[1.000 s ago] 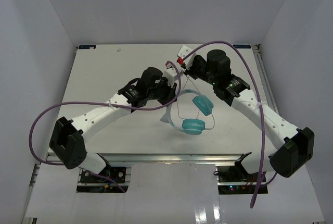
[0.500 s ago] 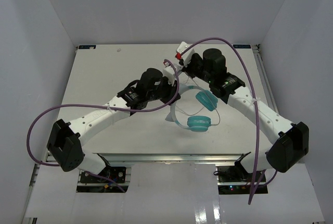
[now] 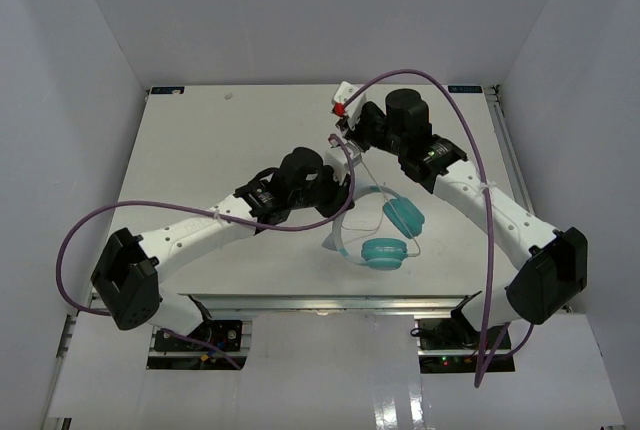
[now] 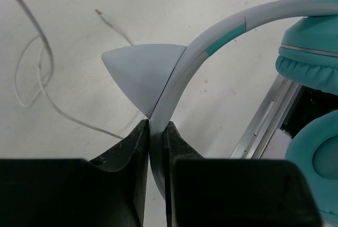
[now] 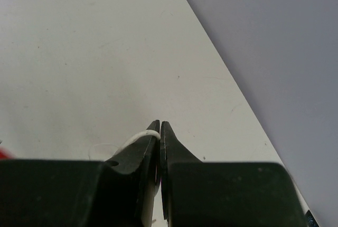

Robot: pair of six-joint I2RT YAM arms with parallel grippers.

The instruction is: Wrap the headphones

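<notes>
The headphones have two round teal ear cups (image 3: 403, 217) and a pale headband (image 3: 345, 233); they sit low over the near middle of the table. My left gripper (image 3: 338, 212) is shut on the headband (image 4: 222, 29), its jaws (image 4: 157, 126) pinching the band's edge beside a pale cone-shaped tip (image 4: 140, 71). The ear cups (image 4: 311, 63) hang to the right in the left wrist view. The thin pale cord (image 3: 362, 172) runs up from the headphones to my right gripper (image 3: 348, 142). That gripper (image 5: 159, 126) is shut on the cord (image 5: 138, 137). More cord (image 4: 37, 74) lies looped on the table.
Thick purple robot cables (image 3: 150, 212) (image 3: 480, 175) arc over both arms. A small red and white part (image 3: 344, 102) sits by the right wrist. The table's near metal rail (image 4: 261, 126) lies just below the ear cups. White walls enclose the table (image 3: 200, 140) on three sides.
The left gripper has carried the headphones toward the near edge and slightly right. The right gripper, still on the cord, has shifted a little left and nearer.
</notes>
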